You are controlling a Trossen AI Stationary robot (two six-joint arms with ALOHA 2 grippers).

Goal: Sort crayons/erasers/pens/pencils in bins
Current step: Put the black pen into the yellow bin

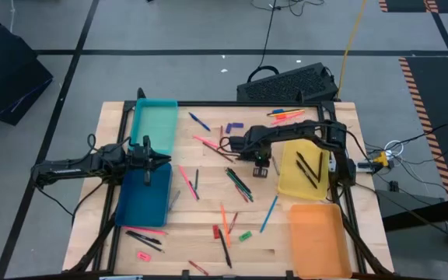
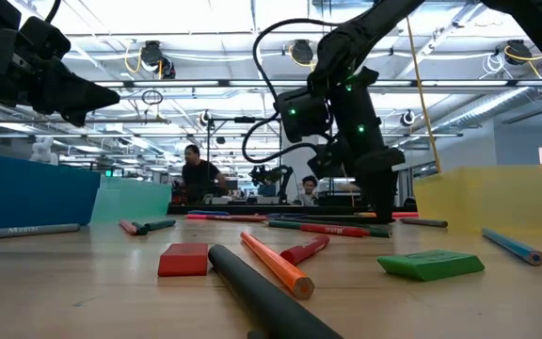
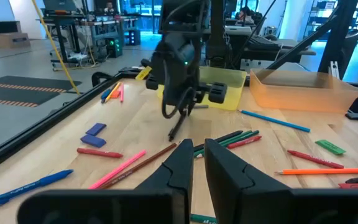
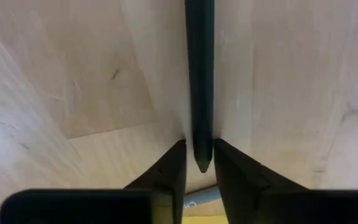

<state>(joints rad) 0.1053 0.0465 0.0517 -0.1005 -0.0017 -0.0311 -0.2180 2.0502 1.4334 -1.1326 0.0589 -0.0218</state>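
Right wrist view has the right tool [image 4: 199, 163] opening around a black pencil [image 4: 199, 74] right at its pointed tip, the rest of the stick running out ahead over bare worktop [image 4: 73, 81]. From the high view that tool [image 1: 261, 165] sits mid-worktop, just beside the yellow bin [image 1: 305, 169], which already has a few dark sticks in it. My worry: a grip that close to the end would mean the long free part can swing or twist out on the way over, or clip the bin wall and flick loose. Left tool [image 3: 196, 163] hangs over the dark blue bin [image 1: 142, 198], fingers nearly pressed together, holding nothing.
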